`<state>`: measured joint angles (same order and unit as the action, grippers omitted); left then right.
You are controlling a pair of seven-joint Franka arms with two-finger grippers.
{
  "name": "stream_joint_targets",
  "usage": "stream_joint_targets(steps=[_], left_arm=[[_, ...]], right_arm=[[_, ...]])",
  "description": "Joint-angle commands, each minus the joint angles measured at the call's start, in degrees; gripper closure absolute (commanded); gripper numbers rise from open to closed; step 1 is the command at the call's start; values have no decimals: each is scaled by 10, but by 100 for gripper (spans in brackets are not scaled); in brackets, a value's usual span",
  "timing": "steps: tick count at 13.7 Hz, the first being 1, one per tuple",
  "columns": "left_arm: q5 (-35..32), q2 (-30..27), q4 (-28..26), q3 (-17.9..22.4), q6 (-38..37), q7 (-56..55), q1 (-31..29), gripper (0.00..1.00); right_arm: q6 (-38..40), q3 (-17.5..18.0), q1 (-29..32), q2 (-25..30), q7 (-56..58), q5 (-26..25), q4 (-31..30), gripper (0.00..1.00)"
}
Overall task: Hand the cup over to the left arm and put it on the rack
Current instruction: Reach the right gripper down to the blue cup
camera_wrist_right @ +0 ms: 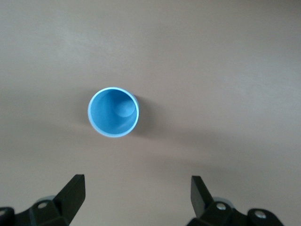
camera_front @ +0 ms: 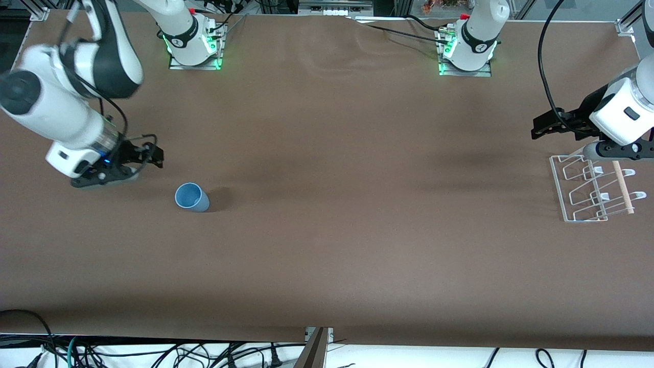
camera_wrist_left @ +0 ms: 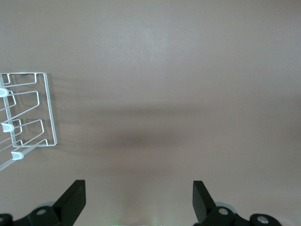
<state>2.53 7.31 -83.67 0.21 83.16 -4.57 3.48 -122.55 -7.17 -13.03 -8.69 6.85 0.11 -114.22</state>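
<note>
The light-blue cup (camera_front: 192, 197) stands upright on the brown table toward the right arm's end, mouth up. The right wrist view looks straight down into the cup (camera_wrist_right: 113, 112). My right gripper (camera_front: 104, 175) hangs high over the table near the cup, apart from it, open with nothing between its fingers (camera_wrist_right: 137, 195). The white wire rack (camera_front: 587, 190), with a wooden dowel (camera_front: 624, 186) along one side, lies at the left arm's end of the table. My left gripper (camera_front: 615, 150) hovers high over bare table beside the rack, open and empty (camera_wrist_left: 138, 197). The left wrist view shows the rack (camera_wrist_left: 51, 113) off to the side of the fingers.
The brown table cover (camera_front: 357, 230) is bare between cup and rack. Both arm bases (camera_front: 191, 46) (camera_front: 467, 51) stand along the edge farthest from the front camera. Cables hang below the table's near edge (camera_front: 153, 352).
</note>
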Motion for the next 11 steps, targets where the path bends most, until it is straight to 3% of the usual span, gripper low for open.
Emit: stream_joint_targets(steps=[1,9,11], left_arm=[[7,10,17,-1,-3,-7,1,0],[8,17,25,-1,-3,-7,0,0],[7,18,25,-1,-3,-7,4,0]], right_arm=[[-65,2,-2,-47,-7,4,-9,1],[-145,3,-3,-154,-8,34,27,1],[-159,3,-7,-168,-8,34,26,6]])
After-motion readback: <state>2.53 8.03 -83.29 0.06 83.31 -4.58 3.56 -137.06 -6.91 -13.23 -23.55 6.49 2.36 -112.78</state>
